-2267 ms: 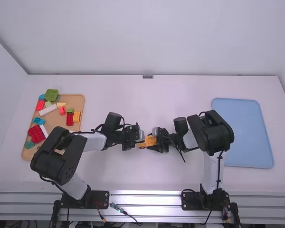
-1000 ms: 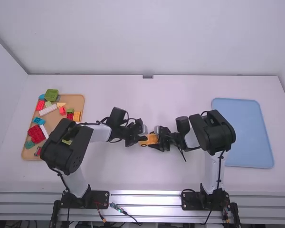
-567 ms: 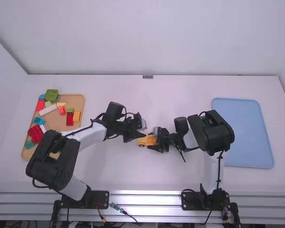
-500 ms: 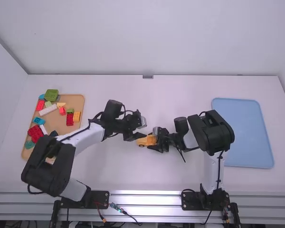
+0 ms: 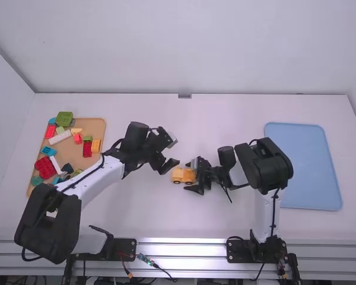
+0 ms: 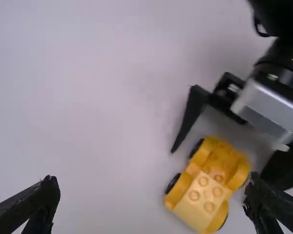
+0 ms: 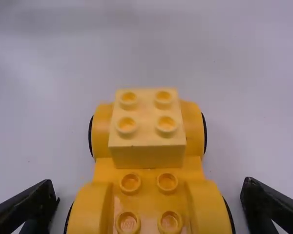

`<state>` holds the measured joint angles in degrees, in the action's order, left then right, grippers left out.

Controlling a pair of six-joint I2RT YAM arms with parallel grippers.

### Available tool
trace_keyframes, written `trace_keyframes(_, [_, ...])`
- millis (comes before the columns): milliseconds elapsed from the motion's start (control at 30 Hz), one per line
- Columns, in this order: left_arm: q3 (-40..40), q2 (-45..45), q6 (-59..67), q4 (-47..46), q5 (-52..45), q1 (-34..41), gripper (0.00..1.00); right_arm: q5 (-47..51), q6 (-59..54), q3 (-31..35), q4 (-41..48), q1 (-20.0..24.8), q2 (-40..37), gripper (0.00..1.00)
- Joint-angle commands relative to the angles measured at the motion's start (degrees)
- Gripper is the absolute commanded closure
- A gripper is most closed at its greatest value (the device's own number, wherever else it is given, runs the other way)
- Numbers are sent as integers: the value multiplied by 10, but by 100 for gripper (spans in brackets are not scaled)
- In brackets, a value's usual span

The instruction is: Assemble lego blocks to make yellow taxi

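So on the far left there's a wooden tray [image 5: 97, 125] of loose blocks, then the left hand [image 5: 171, 167], fingers spread wide with nothing in them. The little yellow car [image 5: 178, 174] is on the tabletop [image 5: 136, 214] just beside it, sitting between the right hand's [image 5: 190, 177] wide-open fingers with gaps both sides, and a blue tray [image 5: 302, 166] is off to the right.

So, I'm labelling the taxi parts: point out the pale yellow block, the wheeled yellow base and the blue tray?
Pale yellow block [image 7: 146, 116]: right wrist view, middle of its studded top.
Wheeled yellow base [image 7: 149, 199]: right wrist view, among its bare studs.
Blue tray [image 5: 307, 169]: high view, flat floor.
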<state>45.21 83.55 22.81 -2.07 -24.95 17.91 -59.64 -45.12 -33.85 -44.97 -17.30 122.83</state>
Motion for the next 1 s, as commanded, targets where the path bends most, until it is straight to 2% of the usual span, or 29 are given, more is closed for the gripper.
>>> trace_keyframes(0, [5,-12,-74,1,45,-23,1,15,24,17,2,14,-10,1])
trace_keyframes(67, [5,-12,-91,2,42,-39,1,43,38,31,4,24,-28,1])
trace_keyframes(367, [5,-12,-95,-23,-76,-146,1,170,38,122,13,54,-148,1])
trace_keyframes(500, [5,-12,-95,-45,-51,-179,1,225,38,141,69,52,-219,1])
trace_keyframes(600, [5,-12,-107,-57,-2,-187,1,254,38,134,132,45,-264,1])
trace_keyframes(667, [5,-12,-143,-63,67,-184,1,282,40,111,219,36,-309,1])
trace_keyframes(700, [5,-12,-145,-63,71,-184,1,285,42,109,225,35,-312,1])
trace_keyframes(733, [5,-12,-158,-60,97,-183,1,308,62,92,270,30,-335,1])
trace_keyframes(900, [5,-12,-177,-61,106,-183,1,393,150,24,397,11,-403,1])
trace_keyframes(967, [5,-12,-174,-59,110,-183,1,403,166,14,408,8,-414,1])
